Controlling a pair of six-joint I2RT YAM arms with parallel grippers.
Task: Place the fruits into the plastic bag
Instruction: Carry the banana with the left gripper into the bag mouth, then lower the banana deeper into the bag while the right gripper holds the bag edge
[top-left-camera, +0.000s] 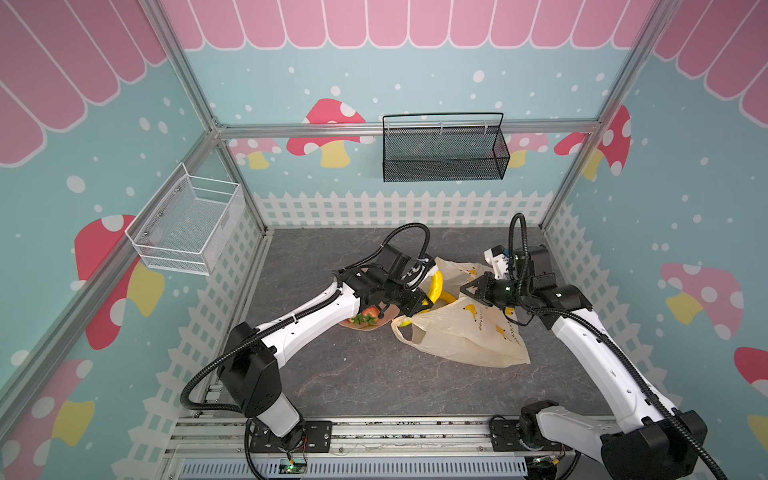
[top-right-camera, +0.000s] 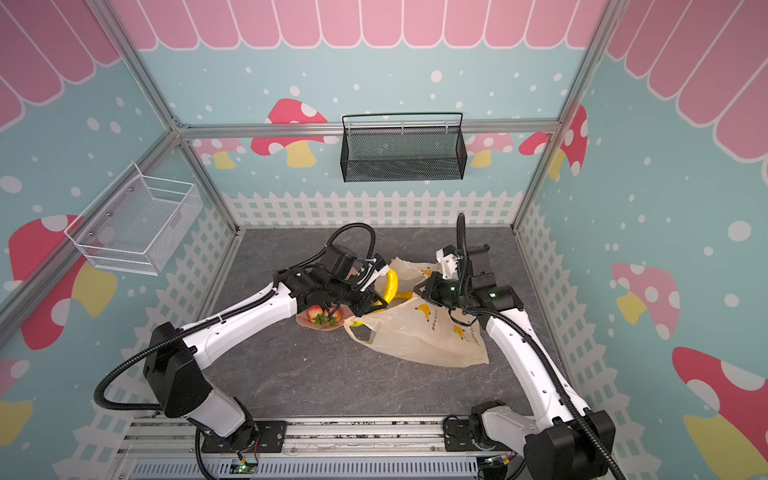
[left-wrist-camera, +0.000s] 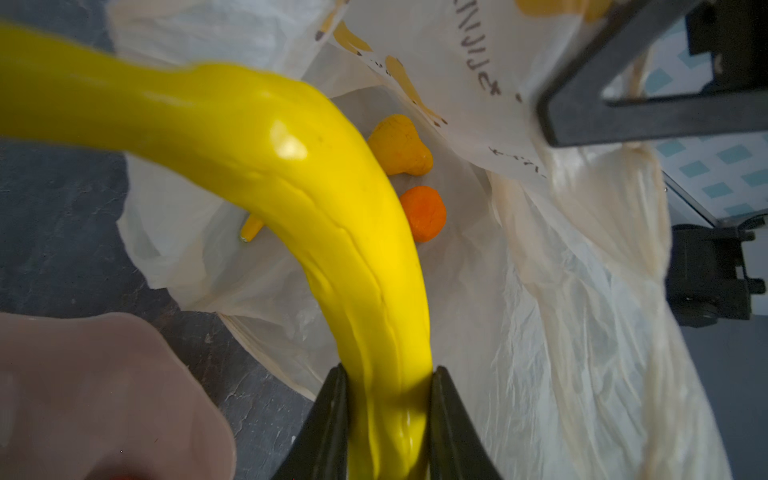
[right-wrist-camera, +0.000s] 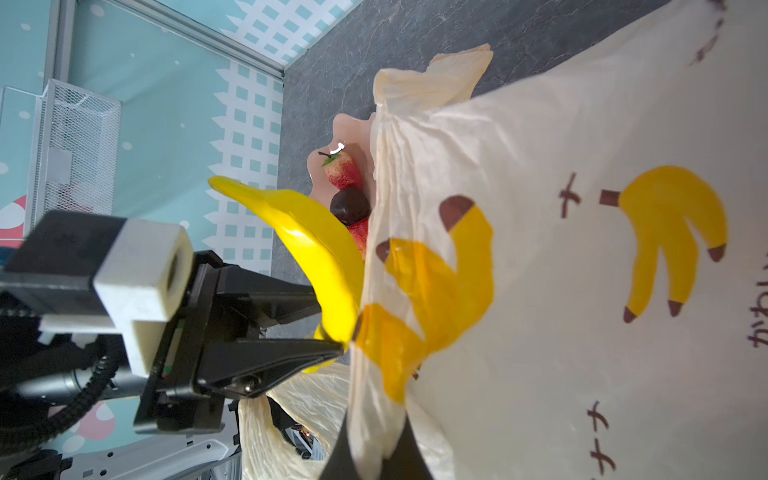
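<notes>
1. Left wrist view: the left gripper (left-wrist-camera: 388, 376) pinches a yellow banana (left-wrist-camera: 332, 199) near one end, with a finger pressed against each side. The fruit curves out over the open mouth of the plastic bag (left-wrist-camera: 561, 311). Whether it touches the film cannot be told.
2. Inside the bag lie a yellow-orange pear (left-wrist-camera: 399, 145) and a round orange (left-wrist-camera: 424, 212), close together. A yellow stub (left-wrist-camera: 251, 228) pokes out from behind the banana.
3. The right gripper (right-wrist-camera: 374, 453) is clamped on the bag's upper rim. A fold of film is caught between its fingers, and that rim stands raised off the grey surface (top-left-camera: 332, 374).
4. In both top views the bag lies right of the surface's middle, about midway between the far and near edges. Its closed end points toward the near right corner, and its mouth faces the left gripper. One loop handle lies flat on its left side.
5. A peach-pink dish (top-left-camera: 365, 326) sits just left of the bag, near the surface's middle and partly under the left arm. It holds red strawberries (top-left-camera: 369, 312) and one dark piece (right-wrist-camera: 350, 203).
</notes>
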